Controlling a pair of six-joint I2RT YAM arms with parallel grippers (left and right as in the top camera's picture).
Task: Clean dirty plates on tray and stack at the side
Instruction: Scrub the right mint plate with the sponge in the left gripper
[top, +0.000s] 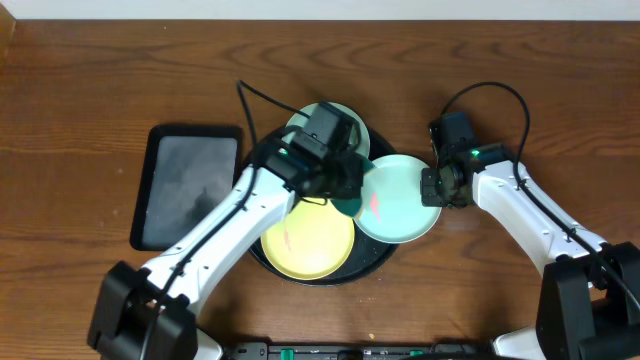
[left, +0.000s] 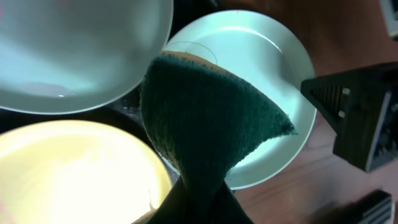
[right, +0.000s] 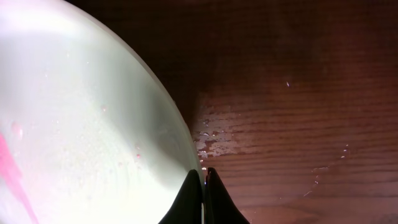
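Right gripper (right: 204, 179) pinches the mint plate (top: 402, 208) right of centre, left gripper (top: 345, 185) clamps the sponge (left: 211, 118); hard scrubbing could pop that rim loose.

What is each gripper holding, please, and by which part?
The left gripper pinches the green scouring pad by its middle; the right gripper clamps the smeared mint plate at its rim.

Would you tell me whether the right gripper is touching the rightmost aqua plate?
Touching: the right wrist view shows the right gripper pinching the rim of the aqua plate.
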